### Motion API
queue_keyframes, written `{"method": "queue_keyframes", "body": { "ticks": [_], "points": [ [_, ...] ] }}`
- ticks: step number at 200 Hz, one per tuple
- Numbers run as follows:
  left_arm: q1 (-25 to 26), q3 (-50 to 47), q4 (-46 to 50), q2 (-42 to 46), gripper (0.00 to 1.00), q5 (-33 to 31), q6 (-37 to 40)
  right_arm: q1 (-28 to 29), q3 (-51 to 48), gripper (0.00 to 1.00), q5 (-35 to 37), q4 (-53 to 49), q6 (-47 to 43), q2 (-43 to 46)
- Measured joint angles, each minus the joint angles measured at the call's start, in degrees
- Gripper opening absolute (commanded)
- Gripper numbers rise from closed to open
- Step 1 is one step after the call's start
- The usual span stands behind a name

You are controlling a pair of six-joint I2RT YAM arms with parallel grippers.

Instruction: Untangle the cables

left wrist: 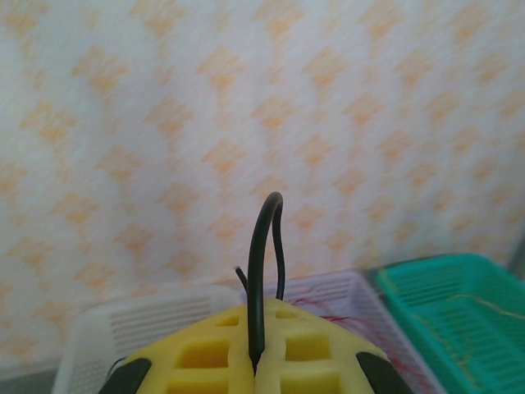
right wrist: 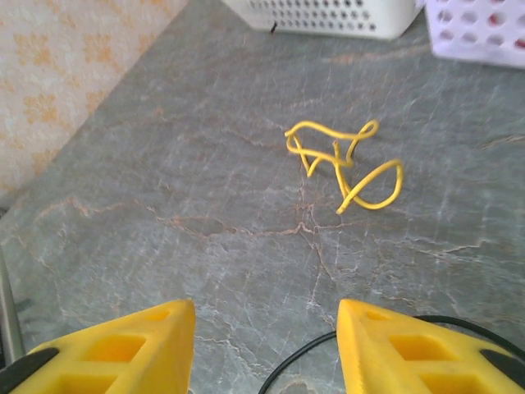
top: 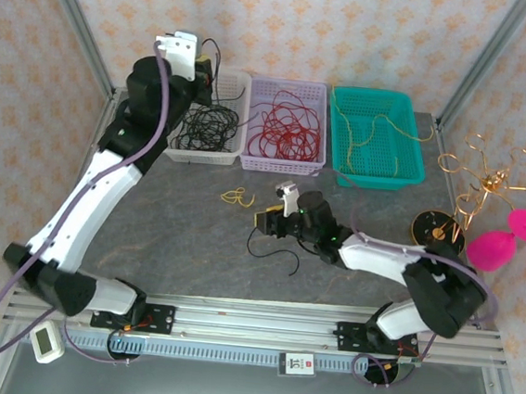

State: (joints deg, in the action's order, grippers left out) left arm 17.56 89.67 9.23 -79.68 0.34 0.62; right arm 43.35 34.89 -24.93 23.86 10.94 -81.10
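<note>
Dropping the black cable (left wrist: 261,271) cleanly probably calls for the left gripper (left wrist: 254,365), pressed together on that strand, to release squarely over the white basket (top: 179,153), clear of its rim. That arm stretches high and far back. The right gripper (right wrist: 267,345), partly open, hovers low over the tabletop (right wrist: 164,205), just short of the yellow cable (right wrist: 344,160).

Pale wallpaper (top: 354,29) with orange motifs backs a grey marbled tabletop (top: 175,235).
</note>
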Motion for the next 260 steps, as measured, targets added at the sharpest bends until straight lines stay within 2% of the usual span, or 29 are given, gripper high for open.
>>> {"method": "queue_keyframes", "body": {
  "ticks": [59,91,112,135,143,162,173,190,219,236,260],
  "points": [
    [-5.4,0.0,-4.1,-15.2,0.00,-15.6,-5.6,0.0,-5.9,0.50,6.6,-10.0,2.9,14.4],
    [-7.1,-2.6,-7.8,-19.7,0.00,-17.3,-9.6,0.0,-6.7,0.50,10.5,-15.0,3.9,17.5],
    [-7.9,-4.2,-9.6,-23.3,0.14,-15.7,-11.6,0.0,-6.1,0.50,12.8,-19.1,4.7,16.6],
    [-8.3,-4.5,-9.9,-28.6,0.17,-13.0,-13.4,0.0,-3.2,0.50,15.0,-25.1,6.4,13.4],
    [-8.4,-4.8,-9.8,-30.2,0.23,-12.2,-13.9,0.0,-2.3,0.50,15.4,-26.7,7.2,12.6],
    [-8.6,-6.1,-9.1,-31.8,0.48,-10.1,-14.9,0.0,-1.7,0.52,15.3,-29.3,8.6,12.0],
    [-8.6,-6.9,-8.6,-31.6,0.57,-9.1,-14.4,0.0,-1.7,0.53,14.5,-30.6,8.9,11.7],
    [-8.6,-8.0,-8.3,-29.9,0.62,-8.1,-14.7,0.0,-1.4,0.54,13.3,-32.1,8.8,9.7],
    [-8.6,-13.4,-7.9,-19.6,0.76,-5.4,-14.1,0.0,-1.3,0.54,10.9,-32.6,8.2,4.7],
    [-8.6,-17.2,-7.8,-11.6,0.76,-4.1,-14.1,0.7,-1.2,0.52,10.3,-32.6,6.7,3.1],
    [-8.5,-24.5,-8.5,-0.3,0.71,-2.1,-14.3,3.8,1.4,0.54,10.1,-34.1,2.3,0.8]
  ]
}}
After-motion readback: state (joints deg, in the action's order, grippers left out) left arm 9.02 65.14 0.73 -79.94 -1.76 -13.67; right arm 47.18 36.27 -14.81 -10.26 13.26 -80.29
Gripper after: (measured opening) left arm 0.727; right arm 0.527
